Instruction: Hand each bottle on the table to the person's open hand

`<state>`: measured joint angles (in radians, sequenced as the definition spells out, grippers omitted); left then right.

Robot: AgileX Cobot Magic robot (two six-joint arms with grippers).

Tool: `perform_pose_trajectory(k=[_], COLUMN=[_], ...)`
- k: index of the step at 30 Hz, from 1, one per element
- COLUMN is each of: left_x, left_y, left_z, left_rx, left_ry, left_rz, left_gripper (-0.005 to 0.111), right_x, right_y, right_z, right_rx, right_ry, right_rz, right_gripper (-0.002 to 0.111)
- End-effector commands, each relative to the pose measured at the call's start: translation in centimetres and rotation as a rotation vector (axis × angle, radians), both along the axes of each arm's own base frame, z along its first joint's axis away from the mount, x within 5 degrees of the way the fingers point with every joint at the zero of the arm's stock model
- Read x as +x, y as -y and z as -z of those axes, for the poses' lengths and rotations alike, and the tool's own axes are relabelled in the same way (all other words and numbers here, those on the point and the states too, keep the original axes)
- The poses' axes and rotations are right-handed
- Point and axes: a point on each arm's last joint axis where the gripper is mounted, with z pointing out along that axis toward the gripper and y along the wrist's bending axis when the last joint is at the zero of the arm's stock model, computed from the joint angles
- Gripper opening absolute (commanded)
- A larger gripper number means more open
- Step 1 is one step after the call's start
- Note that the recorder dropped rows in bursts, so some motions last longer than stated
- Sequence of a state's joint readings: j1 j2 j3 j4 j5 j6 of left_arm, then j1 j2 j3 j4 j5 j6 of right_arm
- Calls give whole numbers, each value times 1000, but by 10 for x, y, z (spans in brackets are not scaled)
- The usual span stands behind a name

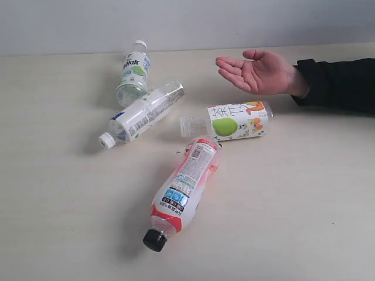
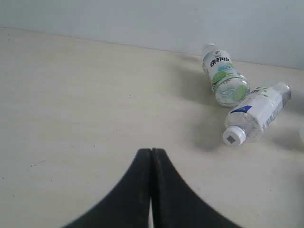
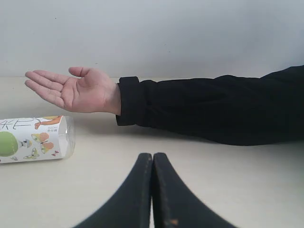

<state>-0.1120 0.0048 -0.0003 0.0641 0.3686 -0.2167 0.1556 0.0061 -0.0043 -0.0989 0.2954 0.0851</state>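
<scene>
While left hand [image 2: 151, 152] and right hand [image 3: 153, 156] sit pinched closed, empty, four bottles [image 1: 186, 175] lie clustered beside the person's palm [image 1: 258, 73].

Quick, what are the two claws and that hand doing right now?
Left gripper: shut, holding nothing.
Right gripper: shut, holding nothing.
Hand: open, palm up, empty.

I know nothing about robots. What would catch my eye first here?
An open hand reaches in from the right of the exterior view, palm up, near the apple-label bottle. Four bottles lie on their sides on the table, the red-label bottle nearest the camera. The left gripper and right gripper are both shut, empty.
</scene>
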Motion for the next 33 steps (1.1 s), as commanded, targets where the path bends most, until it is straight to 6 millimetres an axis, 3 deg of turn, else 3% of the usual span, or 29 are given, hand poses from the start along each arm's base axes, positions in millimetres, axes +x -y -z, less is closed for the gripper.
perform_pose_trajectory(k=[1, 13, 19, 25, 30, 33], left_x=[0, 1, 1, -5, -13, -22], left_y=[0, 0, 2, 2, 2, 1], left_z=[-1, -4, -44, -63, -78, -98], left_rx=[5, 21, -248, -284, -466, -482], left_ry=[10, 49, 464, 684, 840, 954], left_rz=[-1, 1, 16, 46, 98, 124], left_gripper=[0, 0, 0, 0, 0, 0], right_x=[0, 0, 0, 0, 0, 0], right_y=[0, 0, 0, 0, 0, 0], right_z=[0, 0, 0, 0, 0, 0], right_rx=[-7, -8, -8, -8, -8, -8], right_ry=[15, 13, 13, 13, 13, 13], right_rz=[3, 3, 3, 3, 3, 3], right_gripper=[0, 0, 0, 0, 0, 0])
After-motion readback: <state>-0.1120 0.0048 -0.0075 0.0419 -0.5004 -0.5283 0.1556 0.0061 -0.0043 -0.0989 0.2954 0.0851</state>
